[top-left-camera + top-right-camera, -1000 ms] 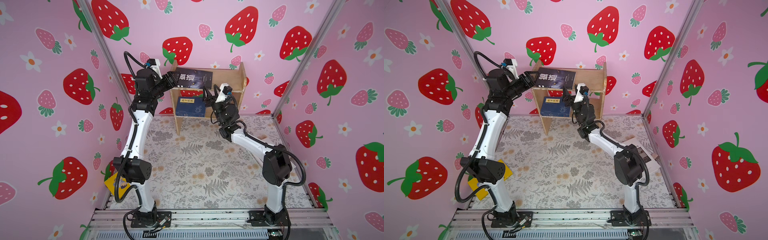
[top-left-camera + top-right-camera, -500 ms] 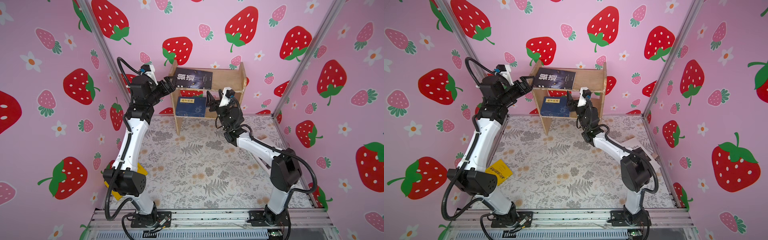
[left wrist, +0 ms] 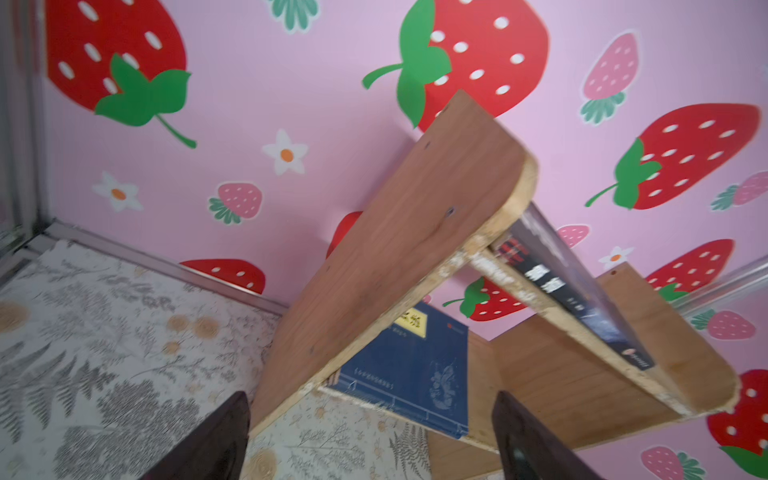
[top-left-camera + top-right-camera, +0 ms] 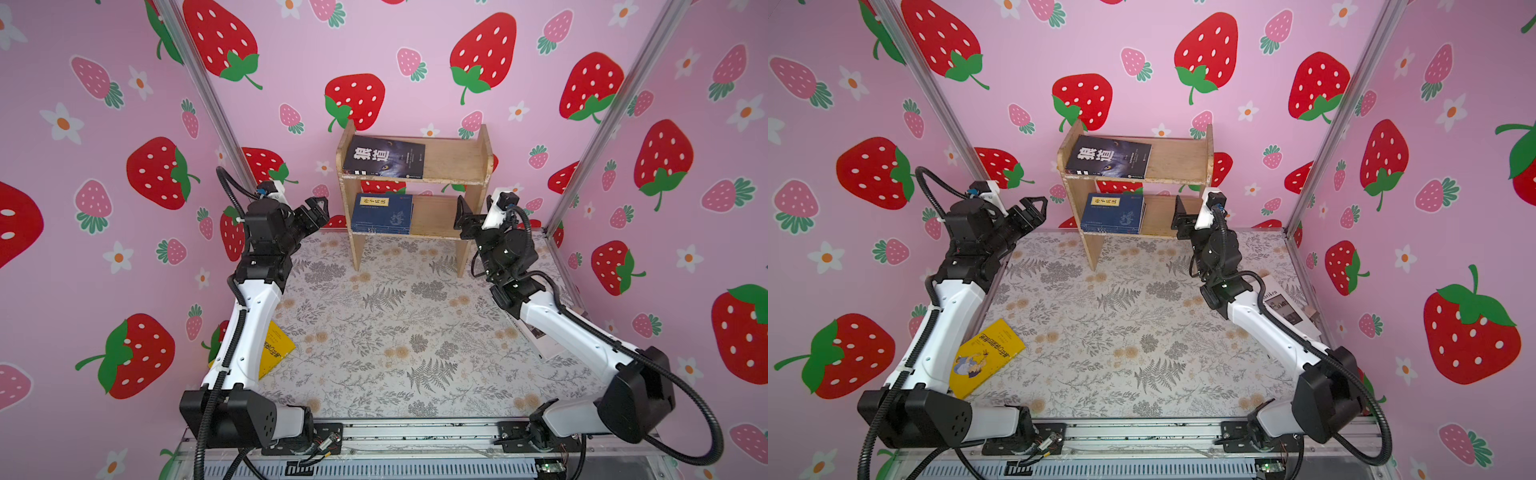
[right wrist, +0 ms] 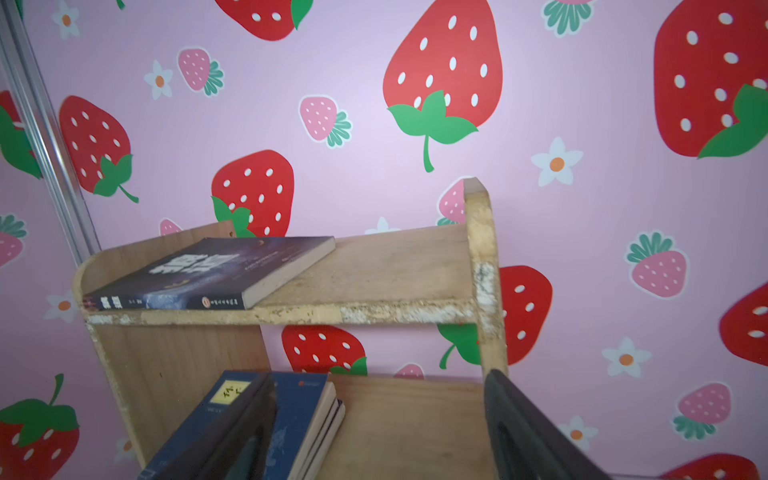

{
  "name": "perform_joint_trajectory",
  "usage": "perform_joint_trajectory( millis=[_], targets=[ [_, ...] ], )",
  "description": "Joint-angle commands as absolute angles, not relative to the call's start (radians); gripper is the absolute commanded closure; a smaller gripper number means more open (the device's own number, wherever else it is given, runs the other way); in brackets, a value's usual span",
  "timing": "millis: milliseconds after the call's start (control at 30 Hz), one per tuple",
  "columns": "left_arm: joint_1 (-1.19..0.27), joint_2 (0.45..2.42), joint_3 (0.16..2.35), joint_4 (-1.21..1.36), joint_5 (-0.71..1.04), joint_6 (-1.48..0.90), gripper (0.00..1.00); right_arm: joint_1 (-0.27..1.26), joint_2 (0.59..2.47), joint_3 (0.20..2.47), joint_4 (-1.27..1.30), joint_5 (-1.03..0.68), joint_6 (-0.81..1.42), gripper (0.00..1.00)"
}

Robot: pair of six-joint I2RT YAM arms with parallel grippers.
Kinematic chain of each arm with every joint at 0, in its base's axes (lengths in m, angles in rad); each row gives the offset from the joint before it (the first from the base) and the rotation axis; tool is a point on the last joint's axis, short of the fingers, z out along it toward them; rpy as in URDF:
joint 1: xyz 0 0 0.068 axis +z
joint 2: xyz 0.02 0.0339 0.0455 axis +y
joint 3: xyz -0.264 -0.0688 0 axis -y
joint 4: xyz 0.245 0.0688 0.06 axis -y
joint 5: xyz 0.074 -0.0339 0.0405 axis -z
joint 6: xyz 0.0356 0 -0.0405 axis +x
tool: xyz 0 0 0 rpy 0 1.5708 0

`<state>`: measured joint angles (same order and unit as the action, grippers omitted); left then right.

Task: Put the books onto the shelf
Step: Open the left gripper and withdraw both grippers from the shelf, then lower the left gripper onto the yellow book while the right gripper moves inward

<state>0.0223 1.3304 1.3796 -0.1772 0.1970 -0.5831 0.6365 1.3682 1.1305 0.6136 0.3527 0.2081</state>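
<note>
The light-wood shelf [image 4: 453,166] stands at the back centre. A black book [image 4: 384,158] lies flat on its upper tier, and a stack of navy books [image 4: 382,214] lies on the lower tier. My left gripper [image 4: 318,212] hangs open and empty just left of the shelf's side panel [image 3: 395,249]. My right gripper [image 4: 461,218] is open and empty in front of the bare right half of the lower tier [image 5: 415,419]. A yellow book [image 4: 986,357] lies on the table under my left arm. A white book [image 4: 1283,307] lies partly hidden under my right arm.
Pink strawberry walls close in the back and both sides, with metal posts [image 4: 199,91] in the corners. The floral table mat [image 4: 395,324] stretches between the arms. A metal rail [image 4: 415,434] runs along the front edge.
My left gripper has let go near the black book and dropped down and left, away from the upper tier, opening wide. My right gripper has drawn back to the right and opened further.
</note>
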Motion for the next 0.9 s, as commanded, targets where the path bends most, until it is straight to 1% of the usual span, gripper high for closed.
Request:
perform_joint_trajectory(
  millis=[0,133,200,233,267,367,500,567,733,867],
  targets=[
    [0.031,1.245,1.298,-0.287,0.042,-0.628,0.06,0.631,1.285,1.072,0.401,0.425,0.302,0.18],
    [0.077,1.151,1.143,-0.427,-0.177,-0.656,0.05,0.63,1.214,0.971,0.283,0.322,0.382,0.13],
    [0.137,1.122,1.069,-0.478,-0.22,-0.698,0.04,0.632,1.194,0.917,0.278,0.263,0.423,0.1],
    [0.177,1.112,1.021,-0.485,-0.221,-0.722,0.04,0.632,1.186,0.884,0.286,0.237,0.452,0.02],
    [0.21,1.105,0.985,-0.496,-0.226,-0.747,0.04,0.632,1.183,0.857,0.294,0.215,0.469,0.0],
    [0.313,1.088,0.881,-0.524,-0.285,-0.795,0.03,0.634,1.18,0.79,0.314,0.169,0.529,0.0],
    [0.447,1.06,0.774,-0.493,-0.251,-0.84,0.02,0.64,1.194,0.739,0.332,0.121,0.58,0.0],
    [0.481,1.07,0.749,-0.487,-0.246,-0.856,0.02,0.643,1.204,0.724,0.341,0.114,0.589,0.0],
    [0.546,1.086,0.694,-0.508,-0.34,-0.908,0.0,0.647,1.201,0.706,0.36,0.101,0.607,0.0],
    [0.697,1.096,0.621,-0.436,-0.242,-0.915,0.0,0.647,1.188,0.701,0.357,0.114,0.6,0.0]
  ],
)
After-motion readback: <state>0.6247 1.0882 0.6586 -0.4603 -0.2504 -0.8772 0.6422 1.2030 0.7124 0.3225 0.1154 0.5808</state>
